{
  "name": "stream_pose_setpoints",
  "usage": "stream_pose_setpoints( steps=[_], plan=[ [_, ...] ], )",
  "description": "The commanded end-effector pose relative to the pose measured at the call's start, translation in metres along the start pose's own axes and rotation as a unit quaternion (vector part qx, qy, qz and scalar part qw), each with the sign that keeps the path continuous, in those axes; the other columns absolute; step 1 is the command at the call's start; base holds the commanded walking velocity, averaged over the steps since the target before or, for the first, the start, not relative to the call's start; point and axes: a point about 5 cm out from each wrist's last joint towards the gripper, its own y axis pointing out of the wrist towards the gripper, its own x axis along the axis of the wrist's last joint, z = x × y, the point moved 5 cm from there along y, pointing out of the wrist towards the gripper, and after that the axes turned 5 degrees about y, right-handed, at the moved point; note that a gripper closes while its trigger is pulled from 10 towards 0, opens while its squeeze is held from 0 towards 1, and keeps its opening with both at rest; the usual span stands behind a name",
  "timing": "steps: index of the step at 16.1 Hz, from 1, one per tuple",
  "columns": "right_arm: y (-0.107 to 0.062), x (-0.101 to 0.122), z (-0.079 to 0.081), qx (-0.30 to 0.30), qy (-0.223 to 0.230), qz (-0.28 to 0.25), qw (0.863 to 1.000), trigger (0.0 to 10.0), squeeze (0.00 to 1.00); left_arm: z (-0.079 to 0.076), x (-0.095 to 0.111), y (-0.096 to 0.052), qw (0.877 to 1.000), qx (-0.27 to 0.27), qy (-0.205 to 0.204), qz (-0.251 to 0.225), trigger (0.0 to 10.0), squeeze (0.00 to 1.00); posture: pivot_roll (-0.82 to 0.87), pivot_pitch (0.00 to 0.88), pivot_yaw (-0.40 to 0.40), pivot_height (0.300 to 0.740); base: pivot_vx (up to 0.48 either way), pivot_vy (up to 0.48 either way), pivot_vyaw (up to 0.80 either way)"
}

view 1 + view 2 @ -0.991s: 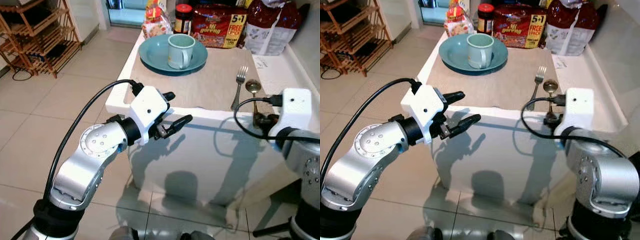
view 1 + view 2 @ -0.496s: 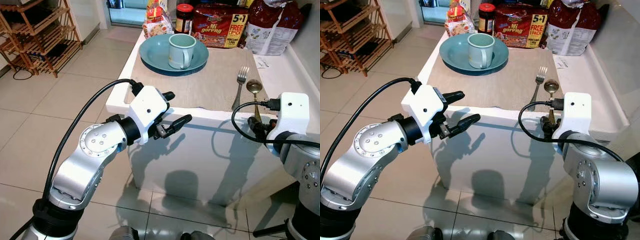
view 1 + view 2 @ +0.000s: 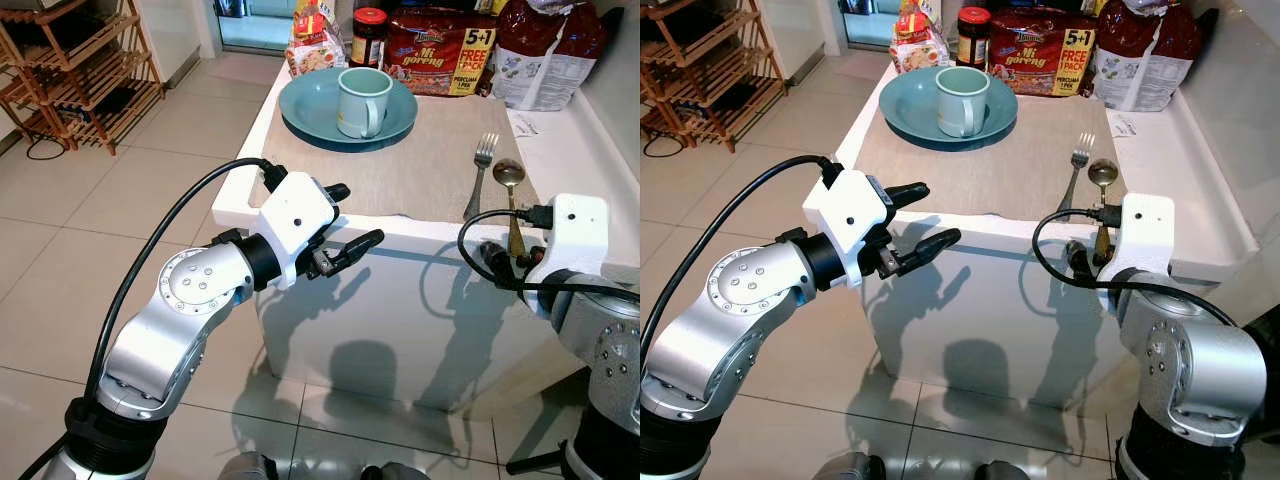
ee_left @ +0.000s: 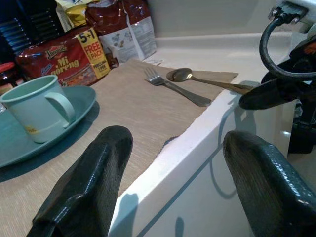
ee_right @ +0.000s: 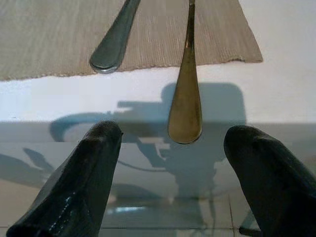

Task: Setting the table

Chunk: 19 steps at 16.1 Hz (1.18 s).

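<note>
Beyond the tabletop (image 3: 560, 165) edge, the released right tool (image 5: 168, 163) faces the spoon (image 5: 186, 94), thin, stiff, slippery; pinch its overhanging handle.

— What's on my counter?
— A teal plate (image 3: 300, 112) at the beige woven placemat's (image 3: 420, 165) far left, a pale green mug (image 3: 361, 101) on it. I see a steel fork (image 3: 479, 172) at the mat's right, a gold spoon (image 3: 510, 195) just right of it, and snack bags (image 3: 435, 48) behind.
</note>
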Motion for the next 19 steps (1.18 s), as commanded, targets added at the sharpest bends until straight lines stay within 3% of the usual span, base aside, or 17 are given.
stream_pose_setpoints(
  steps=[1, 14, 15, 17, 19],
  plan=[
    [0.001, 0.0, -0.002, -0.001, 0.008, 0.002, 1.0, 10.0, 0.0, -0.001, 0.002, 0.001, 1.0, -0.005, 0.007, -0.002, 10.0, 0.0, 0.05, 0.068, -0.024, 0.74, 0.0, 0.0, 0.0],
    [0.025, 0.014, -0.004, 0.009, -0.001, -0.014, 1.0, 10.0, 0.0, -0.004, 0.003, 0.001, 1.0, -0.019, 0.008, -0.003, 10.0, 0.0, 0.06, 0.06, -0.02, 0.74, 0.0, 0.0, 0.0],
    [0.025, 0.014, -0.003, 0.011, -0.001, -0.015, 1.0, 6.0, 0.0, -0.004, 0.003, 0.001, 1.0, -0.019, 0.008, -0.003, 10.0, 0.0, 0.06, 0.061, -0.018, 0.74, 0.0, 0.0, 0.0],
    [0.026, 0.013, 0.001, 0.02, -0.004, -0.014, 1.0, 2.2, 0.0, -0.005, 0.003, 0.001, 1.0, -0.019, 0.008, -0.003, 10.0, 0.0, 0.06, 0.062, -0.017, 0.74, 0.0, 0.0, 0.0],
    [0.026, 0.012, 0.003, 0.024, -0.005, -0.012, 1.0, 0.9, 0.0, -0.005, 0.003, 0.001, 1.0, -0.02, 0.008, -0.003, 10.0, 0.0, 0.06, 0.062, -0.017, 0.74, 0.0, 0.0, 0.0]
  ],
)
